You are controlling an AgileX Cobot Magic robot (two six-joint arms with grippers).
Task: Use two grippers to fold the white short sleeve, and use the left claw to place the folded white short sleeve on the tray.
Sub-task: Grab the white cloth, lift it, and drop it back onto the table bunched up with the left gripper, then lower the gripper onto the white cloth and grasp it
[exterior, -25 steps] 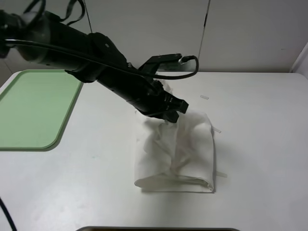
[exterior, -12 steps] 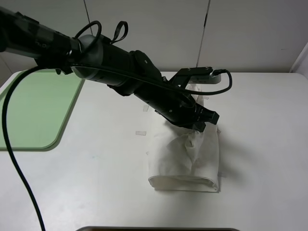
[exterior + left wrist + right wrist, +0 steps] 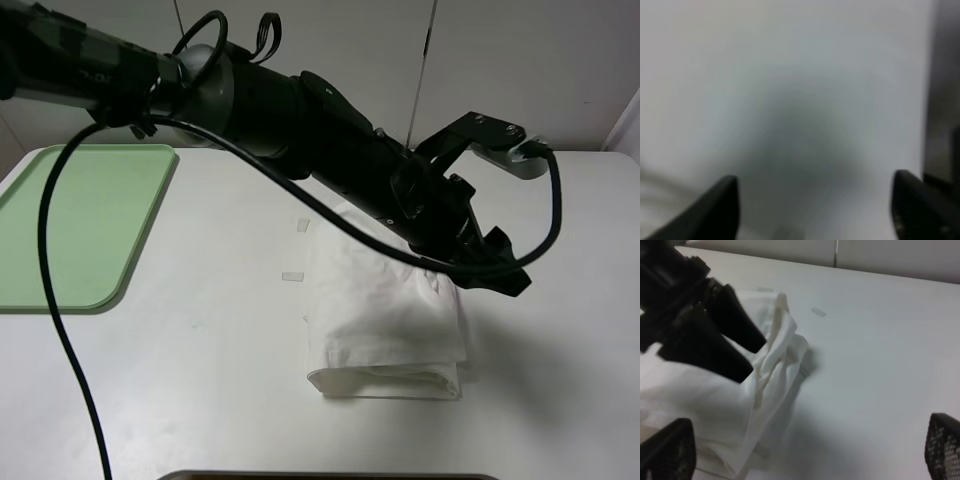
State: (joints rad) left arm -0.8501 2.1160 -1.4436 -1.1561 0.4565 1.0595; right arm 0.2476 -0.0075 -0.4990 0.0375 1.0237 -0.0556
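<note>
The wrinkled white thin-fabric T-shirt (image 3: 385,315) lies folded mid-counter, right of centre. The black left claw (image 3: 497,270) hangs over its far right edge with jaws parted, gripping nothing. The right claw (image 3: 805,460) gapes empty. The pale green plastic tray (image 3: 70,225) sits far left on the white counter (image 3: 180,390)

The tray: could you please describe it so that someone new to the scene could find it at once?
Start at the white table and go to its far left corner. The tray lies flat there, well apart from the folded shirt. It is the only pale green thing, a rounded rectangle with a low rim.
</note>
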